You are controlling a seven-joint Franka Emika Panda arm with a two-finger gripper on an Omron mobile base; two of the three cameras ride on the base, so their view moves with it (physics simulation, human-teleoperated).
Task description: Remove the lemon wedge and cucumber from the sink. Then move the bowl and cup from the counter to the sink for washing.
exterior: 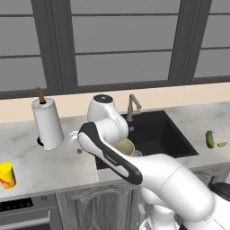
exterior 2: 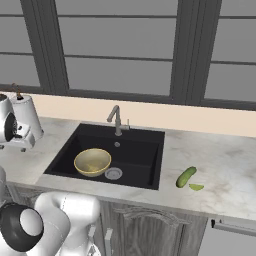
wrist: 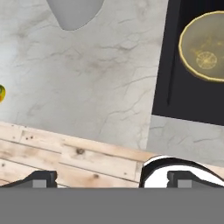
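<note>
The tan bowl (exterior 2: 92, 161) sits inside the black sink (exterior 2: 140, 165), left of the drain; from the hand it appears at upper right as bowl (wrist: 205, 46). The yellow cup (exterior: 6, 175) stands on the counter (exterior: 54, 161) far to the left, a sliver of it at the hand view's left edge (wrist: 1, 93). The dark green cucumber (exterior 2: 186, 177) and the tiny lemon wedge (exterior 2: 196, 187) lie on the counter right of the sink. My gripper (wrist: 111, 179) is open and holds nothing, hovering over the counter just left of the sink, well short of the cup.
A paper towel roll (exterior: 47, 123) stands upright on the counter behind my hand. The grey faucet (exterior 2: 116, 119) rises at the sink's back. A stove edge (exterior: 22, 206) lies below the cup. Wooden floor (wrist: 65, 157) shows past the counter's front edge.
</note>
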